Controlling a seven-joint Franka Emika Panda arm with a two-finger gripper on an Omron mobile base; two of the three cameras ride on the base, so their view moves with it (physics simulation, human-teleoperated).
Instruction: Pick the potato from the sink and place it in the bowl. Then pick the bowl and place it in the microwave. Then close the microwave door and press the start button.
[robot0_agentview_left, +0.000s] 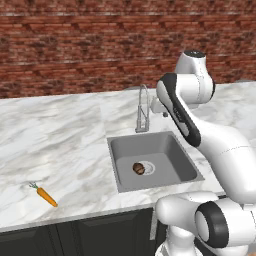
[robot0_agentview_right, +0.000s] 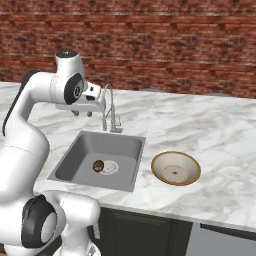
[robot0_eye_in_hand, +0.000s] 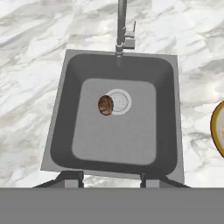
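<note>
Nothing of the task looks done yet: the potato lies on the floor of the sink, touching the drain's edge, and every step remains. The bowl stands empty on the worktop just beside the sink. The fingers, high above the sink, stand parted, grasping nothing.

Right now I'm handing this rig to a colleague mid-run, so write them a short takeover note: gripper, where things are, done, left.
Gripper: fingers apart, holding nothing, high above the sink.
Potato: on the sink floor, against the drain.
Bowl: empty, on the counter right of the sink.
Carrot: on the counter left of the sink, not part of the job.
Done: nothing yet.
Left: potato into bowl, bowl into microwave, shut door, press start.
</note>
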